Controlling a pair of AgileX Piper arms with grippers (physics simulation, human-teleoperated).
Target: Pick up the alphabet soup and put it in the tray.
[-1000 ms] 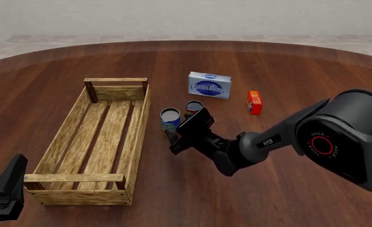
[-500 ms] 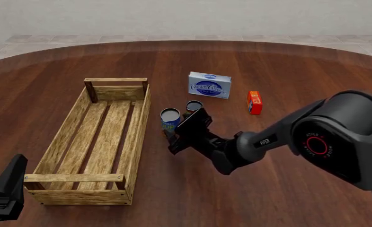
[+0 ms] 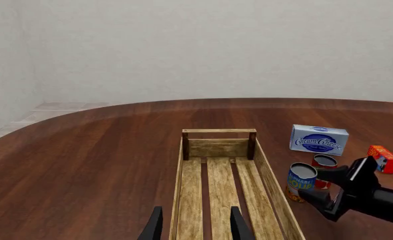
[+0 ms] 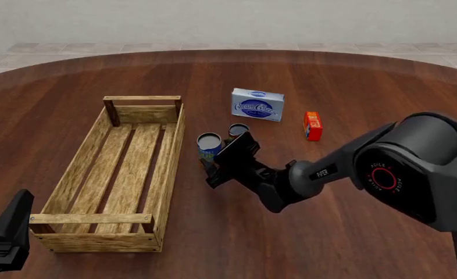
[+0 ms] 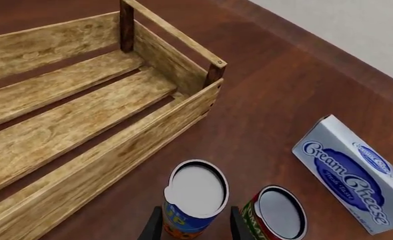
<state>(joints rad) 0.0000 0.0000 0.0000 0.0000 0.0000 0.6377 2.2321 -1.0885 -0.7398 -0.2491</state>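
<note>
Clearly the right gripper is nearer: its fingers stand apart astride the upright blue-labelled, grey-topped alphabet soup can, just right of the long light-wood slatted tray, axis vertical.

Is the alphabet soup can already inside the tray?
No, the alphabet soup stands on the table outside the tray, beside its long wall.

two cans: alphabet soup and red-green can, one tray, one cream cheese box, one small red box
</note>
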